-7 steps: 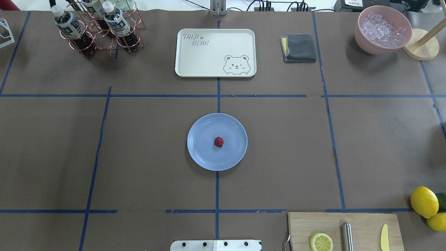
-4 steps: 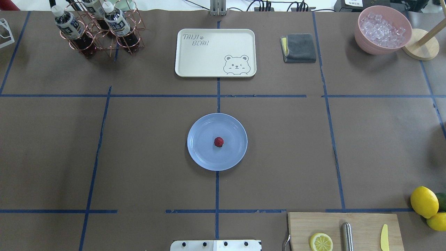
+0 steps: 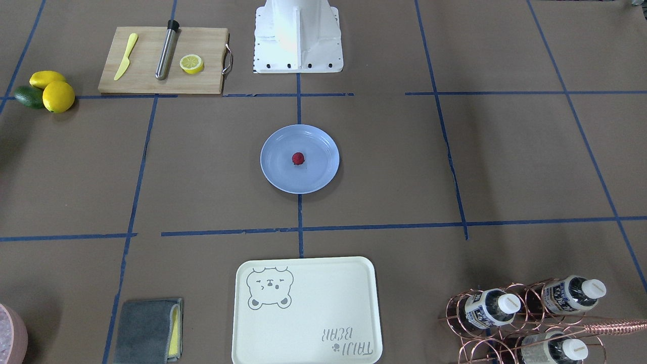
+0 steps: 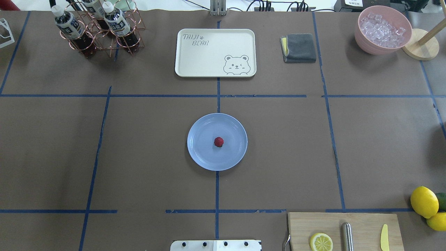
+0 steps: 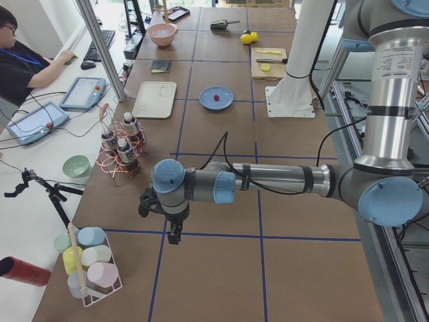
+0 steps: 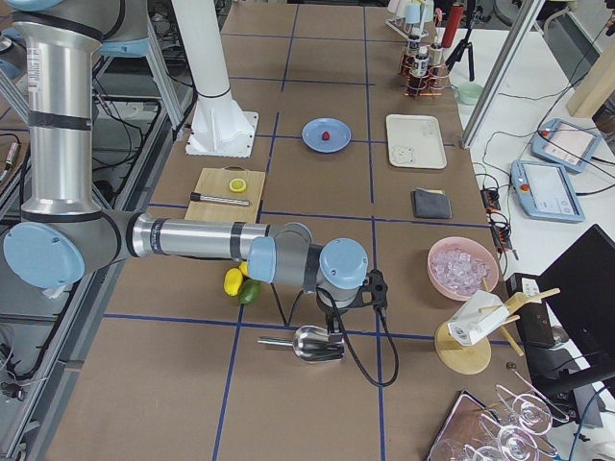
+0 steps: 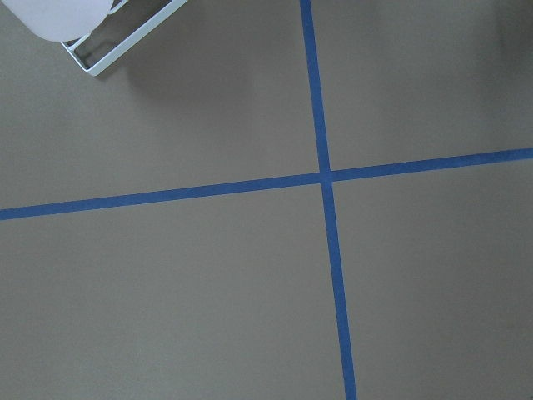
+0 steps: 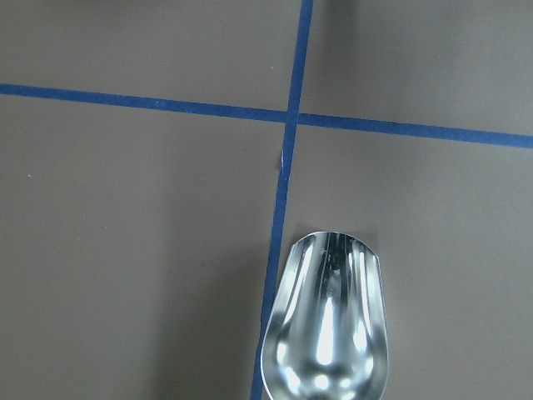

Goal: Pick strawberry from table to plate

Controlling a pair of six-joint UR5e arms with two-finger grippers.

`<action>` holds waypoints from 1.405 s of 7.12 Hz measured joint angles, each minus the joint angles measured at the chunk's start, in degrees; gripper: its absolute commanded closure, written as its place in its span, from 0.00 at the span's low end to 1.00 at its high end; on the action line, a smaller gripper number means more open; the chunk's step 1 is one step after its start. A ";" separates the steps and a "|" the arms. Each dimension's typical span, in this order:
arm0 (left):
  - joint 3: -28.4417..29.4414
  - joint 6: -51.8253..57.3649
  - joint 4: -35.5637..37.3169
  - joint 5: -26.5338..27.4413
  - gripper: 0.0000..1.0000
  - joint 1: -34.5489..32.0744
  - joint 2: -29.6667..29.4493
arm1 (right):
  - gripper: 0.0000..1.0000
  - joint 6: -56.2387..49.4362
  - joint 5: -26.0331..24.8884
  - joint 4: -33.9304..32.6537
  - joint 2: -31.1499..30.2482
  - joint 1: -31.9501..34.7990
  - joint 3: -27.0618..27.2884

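The strawberry, tiny and dark red, lies at the middle of the light-blue plate on the brown-paper table; the front view shows the same strawberry on the plate. Neither gripper appears in the overhead or front views. In the left side view my left gripper hangs over bare table far from the plate. My right gripper hovers high above a metal scoop, far from the plate. Whether either is open or shut I cannot tell.
A cream bear-print tray and a grey cloth lie beyond the plate. A bottle rack, a pink bowl of ice, a cutting board and lemons line the edges. A person sits at the side desk.
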 measured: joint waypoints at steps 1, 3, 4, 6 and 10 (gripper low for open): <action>-0.03 0.00 0.00 0.02 0.00 0.00 0.01 | 0.00 0.15 -0.02 0.47 -0.06 0.30 -0.11; -0.07 0.00 -0.05 0.02 0.00 0.00 -0.06 | 0.00 2.53 -0.82 0.74 0.40 0.43 0.22; -0.07 0.00 -0.05 0.04 0.00 0.00 -0.12 | 0.00 3.97 -1.26 0.78 0.81 0.42 0.44; -0.02 0.00 -0.08 0.04 0.00 0.00 -0.16 | 0.00 6.56 -1.45 1.56 1.05 0.40 1.14; -0.04 0.00 -0.17 0.02 0.00 0.00 -0.08 | 0.00 7.39 -1.24 3.14 0.69 0.39 1.21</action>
